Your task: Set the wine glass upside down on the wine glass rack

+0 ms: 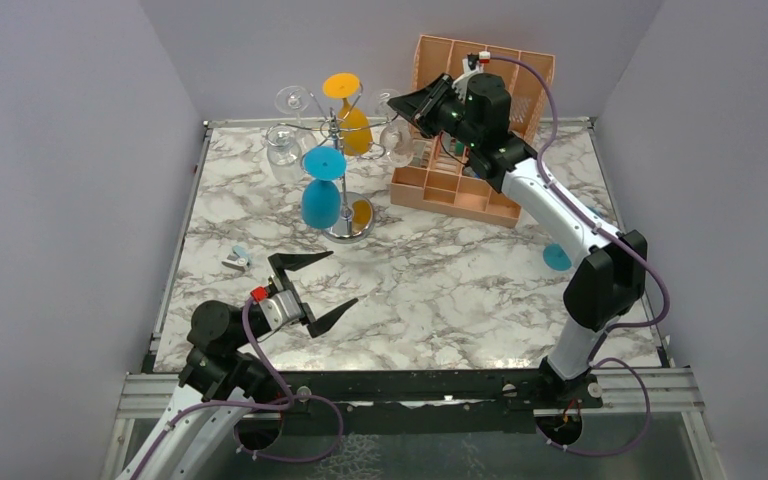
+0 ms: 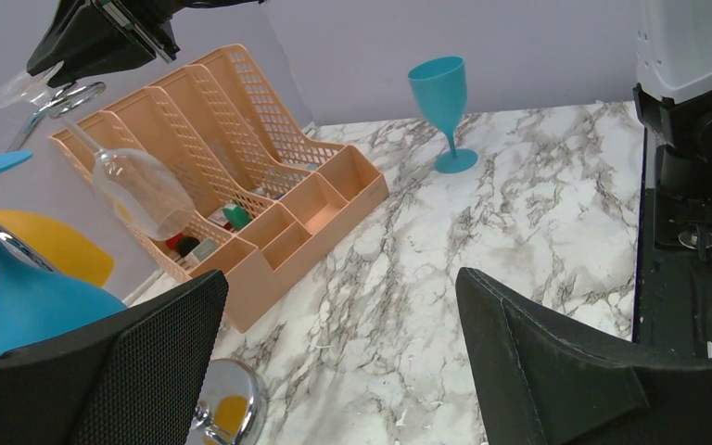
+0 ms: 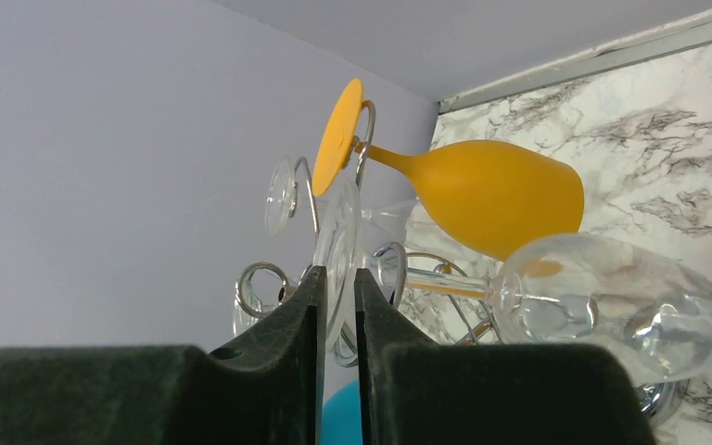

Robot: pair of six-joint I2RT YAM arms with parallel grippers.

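**Glass basically racked, just the let-go left**

Calling this nearly finished. Got the clear glass (image 3: 612,306) hanging bowl-down off one of the scroll arms of the rack (image 1: 348,228), on the side facing the orange organiser (image 1: 460,190). Stem threaded through the curl, foot sitting above it. Looks seated from the right wrist view, though hard to swear to it bearing fully on the wire.

Right fingers (image 3: 339,283) up at the foot, nearly together, with the thin disc edge-on in the slot between them. Can't tell whether clamped or just slack around it. Left fingers (image 1: 340,278) spread wide, holding nothing, high over the tabletop (image 1: 460,290) near the front and well apart from the rack.

Also hanging up there: a yellow glass (image 3: 491,195), a blue glass (image 1: 320,205) and a couple more clear ones, so tight quarters.

Left to do, by my guess: let go of the foot fully, back straight out without dragging the disc or bumping the neighbours, then check for no swinging off the hook.

Worth noting a teal glass (image 2: 440,93) standing upright on the tabletop near the organiser, not hung.
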